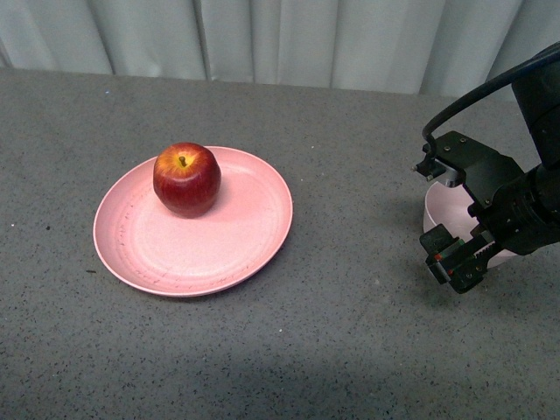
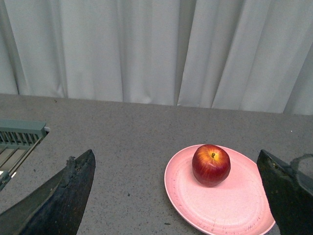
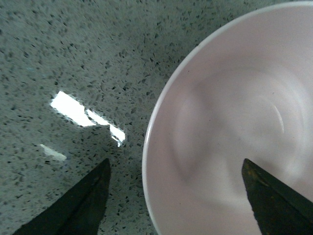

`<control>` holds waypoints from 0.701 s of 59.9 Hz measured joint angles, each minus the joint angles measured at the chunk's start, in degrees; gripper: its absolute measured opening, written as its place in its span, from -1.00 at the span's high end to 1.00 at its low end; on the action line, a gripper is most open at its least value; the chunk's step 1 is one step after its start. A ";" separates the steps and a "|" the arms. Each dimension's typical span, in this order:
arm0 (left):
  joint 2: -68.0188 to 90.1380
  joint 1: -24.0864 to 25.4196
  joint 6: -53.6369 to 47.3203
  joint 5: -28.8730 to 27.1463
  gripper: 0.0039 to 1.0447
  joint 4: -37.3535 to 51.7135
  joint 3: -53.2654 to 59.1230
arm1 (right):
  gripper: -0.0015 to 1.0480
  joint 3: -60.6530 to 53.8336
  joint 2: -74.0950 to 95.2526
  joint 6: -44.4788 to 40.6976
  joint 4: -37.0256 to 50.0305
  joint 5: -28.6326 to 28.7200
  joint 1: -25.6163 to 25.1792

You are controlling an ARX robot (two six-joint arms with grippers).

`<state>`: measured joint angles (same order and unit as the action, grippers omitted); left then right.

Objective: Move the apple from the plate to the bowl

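Apple (image 1: 186, 178) sits on the plate (image 1: 175, 254) in the front view, alone there, well apart from the right gripper (image 1: 453, 260) and off to its left. The bowl (image 1: 442, 213) lies just beneath and behind that gripper, mostly hidden by it, and from here I cannot tell how its jaws stand.

The left wrist view shows the left gripper (image 2: 175, 159) spread wide and holding nothing. The apple is on the plate ahead of it, nearer one finger than the other.

Only the right wrist view shows the bowl's inside, which is empty. The right gripper is wide open and empty-handed, one finger (image 3: 83, 200) over the table (image 3: 73, 58) just outside the rim, the other above the hollow.
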<state>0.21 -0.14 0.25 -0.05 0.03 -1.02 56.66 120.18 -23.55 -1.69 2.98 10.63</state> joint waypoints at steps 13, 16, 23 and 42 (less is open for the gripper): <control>0.00 0.00 0.00 0.02 -0.88 0.00 0.00 | 0.33 1.79 0.46 -0.22 -0.04 -1.81 -0.35; 0.00 0.00 0.00 0.00 -0.88 0.00 0.00 | 0.46 1.77 0.24 -0.22 -0.02 -1.81 -0.48; 0.00 0.00 0.00 0.02 -0.88 0.00 0.00 | 0.77 1.49 -0.70 -0.22 -0.02 -1.81 -0.87; 0.00 0.00 0.00 0.02 -0.88 0.00 0.00 | 0.98 -0.48 -8.20 2.84 -1.42 8.74 1.44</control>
<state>0.21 -0.14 0.25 -0.03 0.03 -1.02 56.18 111.98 -20.71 -3.11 11.73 12.08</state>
